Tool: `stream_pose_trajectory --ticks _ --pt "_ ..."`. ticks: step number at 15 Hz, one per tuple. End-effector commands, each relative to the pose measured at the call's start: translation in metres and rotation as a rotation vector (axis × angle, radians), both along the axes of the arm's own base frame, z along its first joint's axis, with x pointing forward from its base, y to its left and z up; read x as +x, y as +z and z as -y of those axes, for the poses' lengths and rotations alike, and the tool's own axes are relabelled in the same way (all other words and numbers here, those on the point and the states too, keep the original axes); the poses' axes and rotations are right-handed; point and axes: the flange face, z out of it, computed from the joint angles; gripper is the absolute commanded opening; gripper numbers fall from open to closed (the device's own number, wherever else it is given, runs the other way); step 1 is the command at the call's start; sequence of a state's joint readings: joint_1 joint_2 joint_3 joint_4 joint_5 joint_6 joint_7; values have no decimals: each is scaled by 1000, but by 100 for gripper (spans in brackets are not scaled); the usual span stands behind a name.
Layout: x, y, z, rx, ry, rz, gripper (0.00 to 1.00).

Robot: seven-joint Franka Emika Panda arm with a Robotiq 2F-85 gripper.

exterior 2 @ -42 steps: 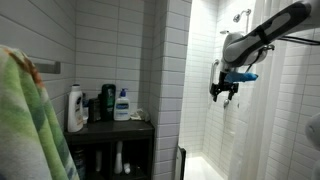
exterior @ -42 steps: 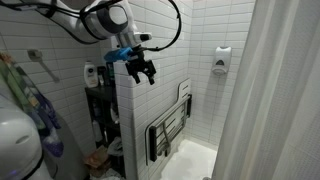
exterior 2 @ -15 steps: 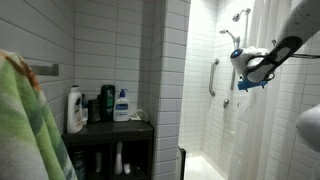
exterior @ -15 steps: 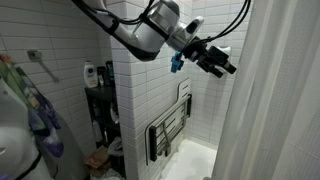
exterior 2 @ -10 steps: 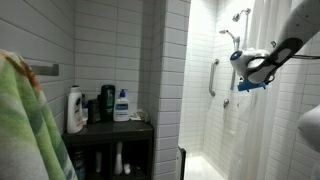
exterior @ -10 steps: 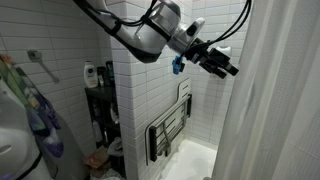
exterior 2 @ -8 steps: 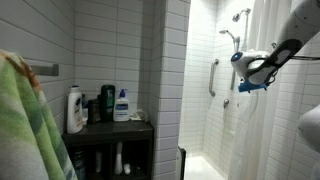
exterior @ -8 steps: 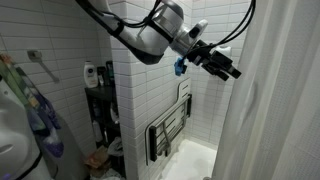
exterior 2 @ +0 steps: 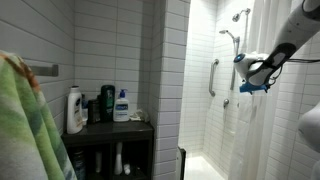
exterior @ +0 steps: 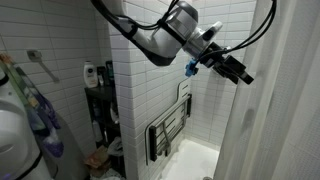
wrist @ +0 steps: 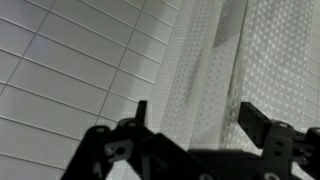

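My gripper (exterior: 245, 76) reaches out slanting downward from the tiled corner to the edge of the white shower curtain (exterior: 285, 100). In the wrist view the gripper (wrist: 198, 118) is open, its two dark fingers (wrist: 258, 122) wide apart. A hanging fold of the patterned curtain (wrist: 200, 60) lies in the gap between them; whether a finger touches it cannot be told. White wall tiles (wrist: 70, 70) fill the left of that view. In an exterior view the gripper (exterior 2: 240, 65) sits at the curtain (exterior 2: 275, 130) edge, high inside the shower stall.
A folded shower seat (exterior: 168, 130) hangs on the partition wall below the arm. A grab bar (exterior 2: 211, 76) and shower head (exterior 2: 230, 35) are on the back wall. A dark shelf (exterior 2: 110, 126) holds several bottles (exterior 2: 75, 108). A green towel (exterior 2: 25, 120) hangs nearest the camera.
The arm has swung from near the partition wall toward the curtain and kept extending. The jaws now straddle the curtain's edge and have narrowed very slightly.
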State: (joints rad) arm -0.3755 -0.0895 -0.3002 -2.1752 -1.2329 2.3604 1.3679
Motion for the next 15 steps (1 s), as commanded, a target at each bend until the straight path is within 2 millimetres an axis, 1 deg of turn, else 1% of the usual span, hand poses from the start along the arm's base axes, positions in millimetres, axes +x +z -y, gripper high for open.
stream_pose_trajectory --ticks 1,3,4,9,11,13,15 --pt "10 3 6 38 30 33 61" --pt "12 3 4 78 54 64 46" --pt "13 3 4 101 70 82 36" --pt "16 11 3 152 143 126 1" --pt "17 15 0 167 170 142 0" --pt "19 20 -10 197 223 167 1" --pt "22 25 -31 241 311 203 1"
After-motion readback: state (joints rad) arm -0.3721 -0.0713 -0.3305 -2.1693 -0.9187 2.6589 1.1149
